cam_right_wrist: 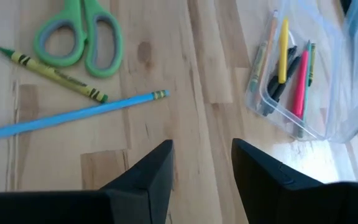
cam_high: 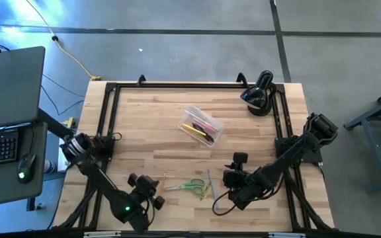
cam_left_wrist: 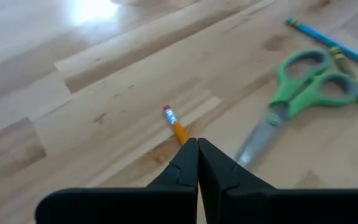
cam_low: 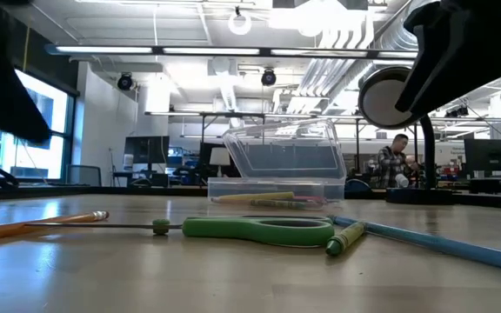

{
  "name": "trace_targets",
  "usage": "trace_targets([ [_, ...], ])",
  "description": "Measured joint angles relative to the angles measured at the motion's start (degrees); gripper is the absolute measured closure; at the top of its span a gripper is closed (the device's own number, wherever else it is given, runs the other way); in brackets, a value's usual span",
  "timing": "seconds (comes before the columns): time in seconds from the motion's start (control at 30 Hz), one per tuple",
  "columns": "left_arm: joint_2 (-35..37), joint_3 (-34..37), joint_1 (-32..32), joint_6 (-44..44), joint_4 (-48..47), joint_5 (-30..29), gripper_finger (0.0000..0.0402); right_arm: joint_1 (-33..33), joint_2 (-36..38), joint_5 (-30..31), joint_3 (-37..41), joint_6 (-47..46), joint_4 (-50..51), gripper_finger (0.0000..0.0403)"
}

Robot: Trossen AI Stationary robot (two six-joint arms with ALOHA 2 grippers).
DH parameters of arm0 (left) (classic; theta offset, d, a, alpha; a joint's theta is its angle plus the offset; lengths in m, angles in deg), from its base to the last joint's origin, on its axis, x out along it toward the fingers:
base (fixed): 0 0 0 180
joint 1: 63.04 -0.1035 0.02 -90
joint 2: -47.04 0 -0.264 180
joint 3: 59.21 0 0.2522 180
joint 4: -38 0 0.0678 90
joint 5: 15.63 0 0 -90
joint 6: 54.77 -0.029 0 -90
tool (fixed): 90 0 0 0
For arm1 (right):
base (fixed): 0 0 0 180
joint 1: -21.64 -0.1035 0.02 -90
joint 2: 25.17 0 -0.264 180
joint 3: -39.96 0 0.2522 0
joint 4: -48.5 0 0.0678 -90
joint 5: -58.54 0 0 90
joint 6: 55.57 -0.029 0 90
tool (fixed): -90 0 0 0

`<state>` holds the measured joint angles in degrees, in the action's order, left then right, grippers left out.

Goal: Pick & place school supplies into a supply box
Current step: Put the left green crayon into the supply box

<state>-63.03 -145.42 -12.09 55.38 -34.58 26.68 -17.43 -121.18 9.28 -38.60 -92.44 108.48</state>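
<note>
The clear supply box (cam_high: 202, 125) (cam_low: 277, 187) rests on its base mid-table, lid open, with several pens and pencils inside (cam_right_wrist: 291, 81). Green-handled scissors (cam_high: 189, 186) (cam_left_wrist: 309, 87), a blue pencil (cam_right_wrist: 73, 115) and a green crayon (cam_right_wrist: 51, 74) lie flat near the table's near edge. An orange pencil (cam_left_wrist: 176, 124) (cam_low: 42, 224) lies left of the scissors. My left gripper (cam_high: 152, 188) (cam_left_wrist: 197, 146) is shut above that pencil. My right gripper (cam_high: 230, 177) (cam_right_wrist: 201, 162) hovers open above bare wood, right of the blue pencil. My left gripper is shut on nothing, above the orange pencil's shaft (cam_left_wrist: 182, 135), a short way back from the eraser end (cam_left_wrist: 166, 111), which shows beyond the fingertips. The fingers come slanting down from the near-left. The tips hide part of the pencil. The pencil stays low along the table.
A black rounded device (cam_high: 260, 96) stands at the far right corner. A black frame (cam_high: 108, 119) runs along the table's edges. A laptop and keyboard (cam_high: 5, 99) sit on a stand left of the table. Bare wood lies between the box and the near supplies.
</note>
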Motion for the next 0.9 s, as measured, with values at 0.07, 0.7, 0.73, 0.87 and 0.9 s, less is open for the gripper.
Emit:
trace_targets([
  [0.07, -0.06, 0.91, -0.75, -0.46, 0.40, 0.62, 0.0355, 0.00, 0.00, -0.95, 0.00, 2.09, -0.95, 0.0261],
  [0.7, -1.56, -2.58, 0.76, 1.26, 6.01, 9.24, 0.0296, 0.05, 0.00, -1.83, 0.00, 6.92, -5.26, 0.0261],
  [0.73, -1.94, -2.61, 1.13, 1.67, 6.17, 9.97, 0.0300, 0.04, 0.00, -1.90, 0.00, 6.92, -5.39, 0.0261],
  [0.87, -2.40, -2.57, 2.78, 4.60, 5.17, 11.82, 0.0320, 0.02, 0.00, -2.13, 0.00, 6.44, -6.00, 0.0261],
  [0.9, -2.40, -2.59, 3.24, 5.20, 4.67, 11.82, 0.0325, 0.02, 0.00, -2.18, 0.02, 6.46, -6.25, 0.0261],
])
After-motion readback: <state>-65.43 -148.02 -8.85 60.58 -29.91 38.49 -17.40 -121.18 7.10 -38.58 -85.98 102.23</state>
